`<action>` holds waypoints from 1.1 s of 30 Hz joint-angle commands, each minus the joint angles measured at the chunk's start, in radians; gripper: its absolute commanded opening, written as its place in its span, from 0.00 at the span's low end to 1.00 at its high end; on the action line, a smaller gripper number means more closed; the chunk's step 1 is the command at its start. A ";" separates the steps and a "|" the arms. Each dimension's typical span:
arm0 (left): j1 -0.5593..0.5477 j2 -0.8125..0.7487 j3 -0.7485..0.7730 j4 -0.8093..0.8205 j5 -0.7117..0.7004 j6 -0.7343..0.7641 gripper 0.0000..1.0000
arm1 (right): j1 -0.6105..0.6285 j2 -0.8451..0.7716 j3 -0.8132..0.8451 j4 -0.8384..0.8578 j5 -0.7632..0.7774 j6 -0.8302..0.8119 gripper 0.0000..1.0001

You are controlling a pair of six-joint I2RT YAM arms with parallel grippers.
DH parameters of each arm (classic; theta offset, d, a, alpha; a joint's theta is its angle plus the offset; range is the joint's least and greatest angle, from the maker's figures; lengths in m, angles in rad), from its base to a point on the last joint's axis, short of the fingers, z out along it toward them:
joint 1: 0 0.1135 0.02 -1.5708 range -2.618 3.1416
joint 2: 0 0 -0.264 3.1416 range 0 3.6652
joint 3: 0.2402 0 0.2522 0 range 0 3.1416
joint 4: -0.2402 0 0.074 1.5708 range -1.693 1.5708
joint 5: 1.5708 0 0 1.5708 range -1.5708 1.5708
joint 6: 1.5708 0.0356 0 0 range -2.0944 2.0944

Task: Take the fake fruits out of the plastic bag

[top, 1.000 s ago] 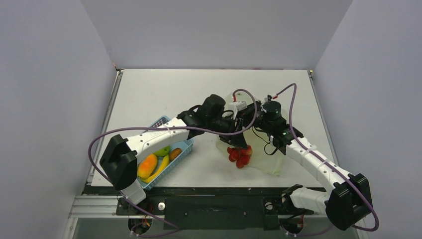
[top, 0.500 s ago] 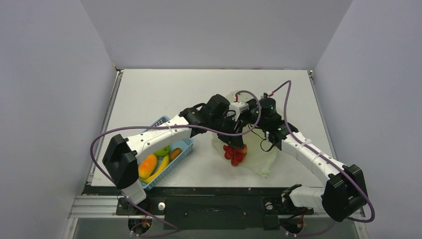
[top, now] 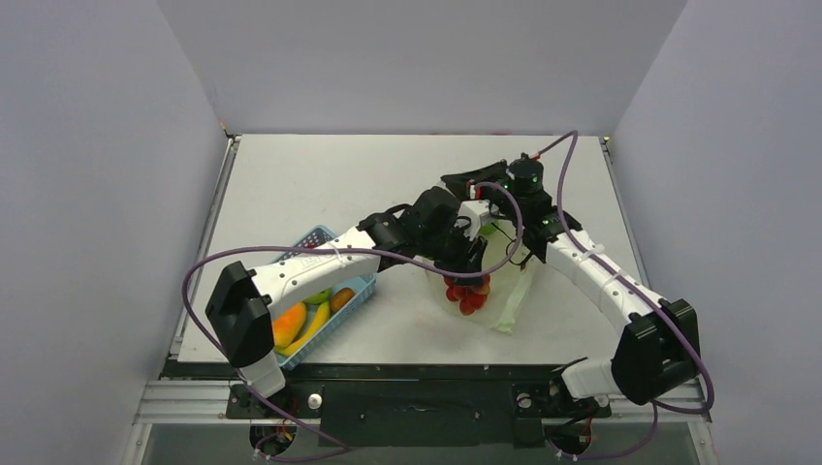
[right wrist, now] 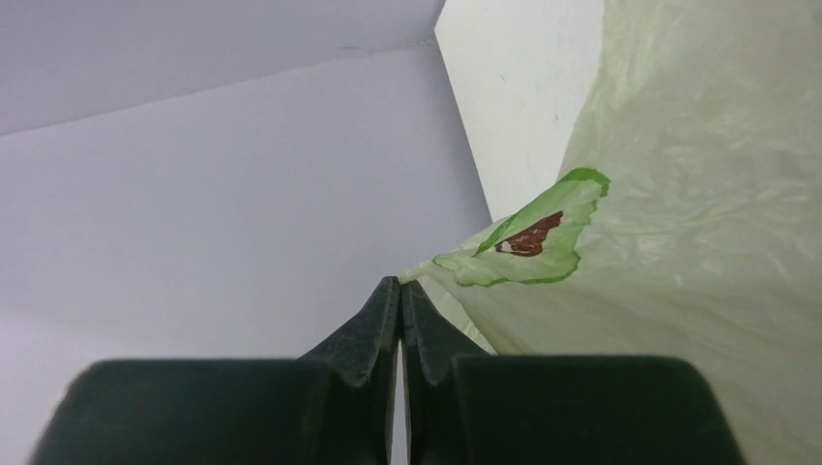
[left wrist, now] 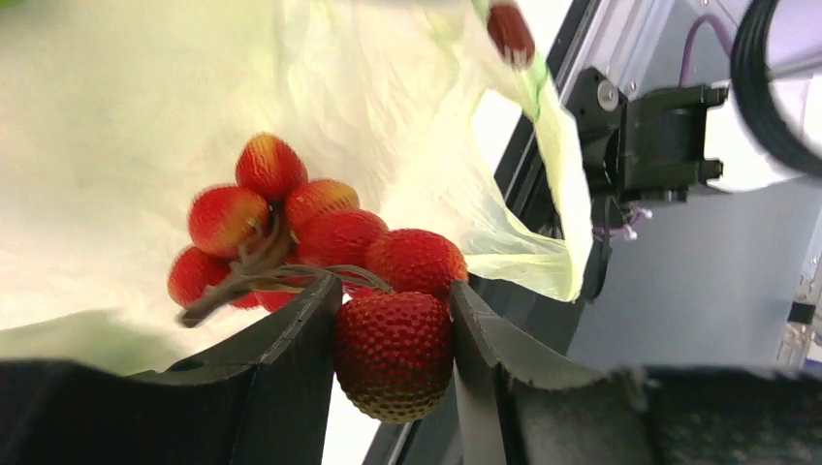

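Note:
My left gripper (top: 472, 274) is shut on one berry of the red-pink berry cluster (top: 467, 294). In the left wrist view the jaws (left wrist: 393, 291) pinch that berry, and the rest of the cluster (left wrist: 291, 218) hangs against the plastic bag (left wrist: 407, 126). The pale yellow-green bag (top: 511, 291) drapes down to the table. My right gripper (top: 496, 231) holds its top edge up. In the right wrist view the gripper (right wrist: 399, 283) is shut on the bag's rim (right wrist: 698, 242). A light green fruit (top: 315, 294) lies in the blue basket (top: 361, 287). Other fruit shows there too.
The blue basket at the near left also holds yellow bananas (top: 312, 325) and an orange mango-like fruit (top: 287, 324). My left arm reaches over the basket's far end. Purple cables loop over both arms. Grey walls stand on three sides.
My right gripper has lifted the bag's rim up and toward the back, so the bag hangs taller and narrower. The left gripper still holds the berry cluster, which is now slightly farther back.

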 commanded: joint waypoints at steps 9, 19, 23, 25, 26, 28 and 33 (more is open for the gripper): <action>-0.037 -0.173 -0.001 -0.044 0.171 0.036 0.00 | -0.081 0.128 0.135 -0.118 -0.032 -0.330 0.00; 0.103 -0.344 -0.006 -0.058 -0.042 -0.135 0.00 | -0.051 0.031 0.048 -0.292 0.094 -0.632 0.00; 0.210 -0.436 -0.006 -0.073 -0.005 -0.175 0.00 | -0.051 -0.014 -0.011 -0.345 0.153 -0.713 0.00; 0.253 -0.467 0.019 -0.129 -0.026 -0.151 0.00 | -0.050 -0.039 -0.037 -0.373 0.167 -0.741 0.00; 0.279 -0.475 0.025 -0.150 -0.040 -0.138 0.00 | -0.050 -0.061 -0.046 -0.376 0.172 -0.755 0.00; 0.320 -0.491 0.032 -0.243 -0.082 -0.107 0.00 | -0.050 -0.096 -0.069 -0.387 0.181 -0.769 0.00; 0.435 -0.517 0.007 -0.343 -0.142 -0.068 0.00 | -0.049 -0.182 -0.103 -0.426 0.189 -0.793 0.00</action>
